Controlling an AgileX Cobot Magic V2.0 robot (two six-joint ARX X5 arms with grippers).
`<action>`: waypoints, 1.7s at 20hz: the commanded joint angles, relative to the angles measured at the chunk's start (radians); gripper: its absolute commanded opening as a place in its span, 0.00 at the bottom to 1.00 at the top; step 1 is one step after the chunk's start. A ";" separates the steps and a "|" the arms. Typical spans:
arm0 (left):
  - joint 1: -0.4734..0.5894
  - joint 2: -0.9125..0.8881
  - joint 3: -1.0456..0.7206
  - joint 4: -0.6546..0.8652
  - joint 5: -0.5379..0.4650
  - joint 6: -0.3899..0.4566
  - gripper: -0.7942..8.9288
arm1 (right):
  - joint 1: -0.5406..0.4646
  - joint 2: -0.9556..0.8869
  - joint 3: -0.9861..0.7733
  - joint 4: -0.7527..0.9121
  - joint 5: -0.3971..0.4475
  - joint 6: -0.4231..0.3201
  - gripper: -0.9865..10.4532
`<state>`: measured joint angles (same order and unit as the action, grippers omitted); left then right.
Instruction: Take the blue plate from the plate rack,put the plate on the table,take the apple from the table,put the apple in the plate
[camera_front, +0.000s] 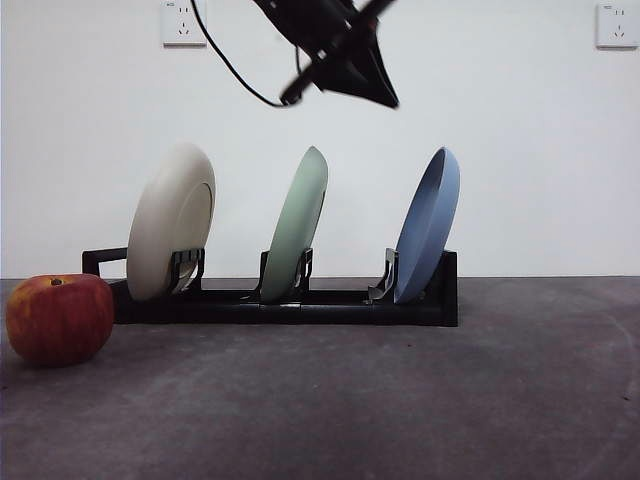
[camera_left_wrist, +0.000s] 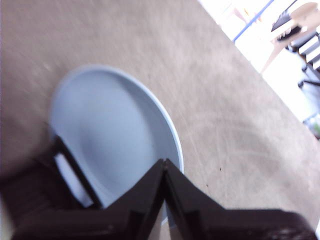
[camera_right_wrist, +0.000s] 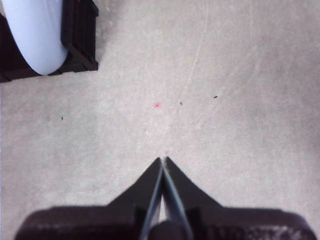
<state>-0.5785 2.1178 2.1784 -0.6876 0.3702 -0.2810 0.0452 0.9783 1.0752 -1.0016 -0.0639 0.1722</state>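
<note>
The blue plate (camera_front: 430, 225) stands on edge in the right-hand slot of the black plate rack (camera_front: 300, 305). My left gripper (camera_front: 385, 98) hangs shut, blurred, above and a little left of that plate; its wrist view looks down on the blue plate (camera_left_wrist: 110, 125) and the rack (camera_left_wrist: 30, 185) past the closed left gripper (camera_left_wrist: 164, 162). The red apple (camera_front: 60, 318) rests on the dark grey table (camera_front: 400, 400), left of the rack. My right gripper (camera_right_wrist: 163, 160) is shut over bare table, apart from the rack's end (camera_right_wrist: 80, 35) and the plate (camera_right_wrist: 35, 35).
A cream-white plate (camera_front: 170, 220) fills the rack's left slot and a pale green plate (camera_front: 297, 225) the middle one. A cable trails from the arm at the top of the front view. Wall sockets sit high on the white wall behind.
</note>
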 joint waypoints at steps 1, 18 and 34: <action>-0.034 0.027 -0.002 0.043 0.002 -0.005 0.08 | 0.000 0.008 0.004 0.006 0.000 0.004 0.09; -0.116 0.139 -0.002 0.031 -0.083 -0.003 0.30 | 0.000 0.013 0.004 -0.021 0.000 0.000 0.09; -0.121 0.142 -0.002 0.023 -0.102 0.029 0.07 | 0.000 0.013 0.003 -0.046 0.000 0.000 0.09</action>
<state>-0.6964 2.2498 2.1788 -0.6594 0.2737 -0.2546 0.0452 0.9901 1.0752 -1.0485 -0.0639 0.1722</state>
